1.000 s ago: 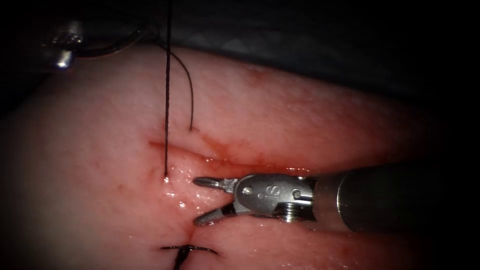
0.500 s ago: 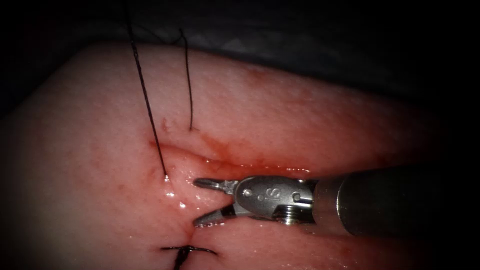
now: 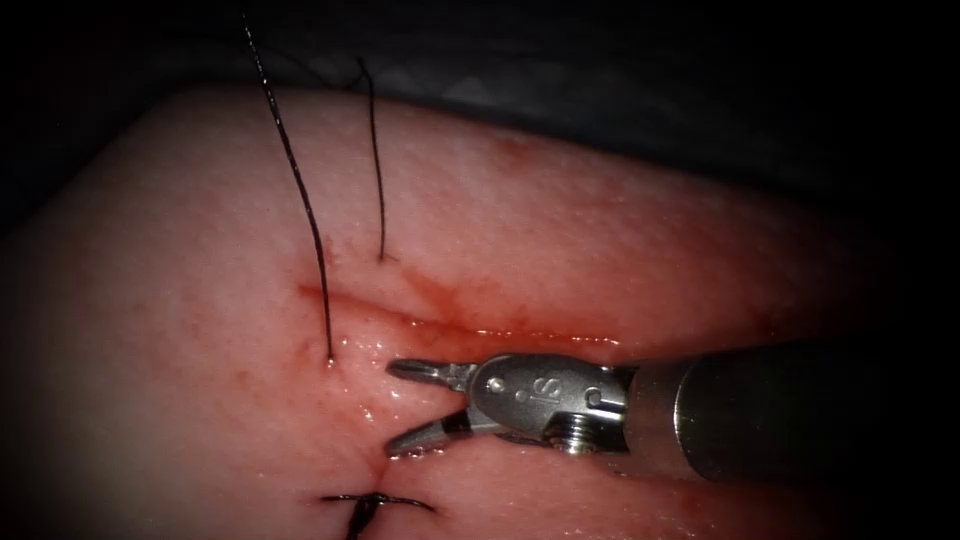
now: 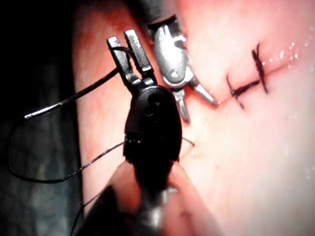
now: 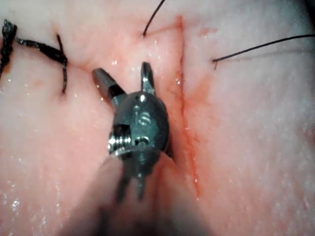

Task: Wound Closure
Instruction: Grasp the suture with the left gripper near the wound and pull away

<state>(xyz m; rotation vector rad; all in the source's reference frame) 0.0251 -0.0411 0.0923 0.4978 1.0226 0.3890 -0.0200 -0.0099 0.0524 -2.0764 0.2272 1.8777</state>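
Curved needle (image 4: 83, 91) pinched in left gripper (image 4: 124, 43); right gripper (image 3: 405, 403) spread, empty, over tissue (image 3: 600, 250).

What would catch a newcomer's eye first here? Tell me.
The right tool, jaws open and empty, lies on the tissue beside the red cut. Two dark strands of thread rise from the tissue at its left end; the left tool grips the curved needle.

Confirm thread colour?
Black thread, both strands entering the tissue; clearest in the endoscope view.
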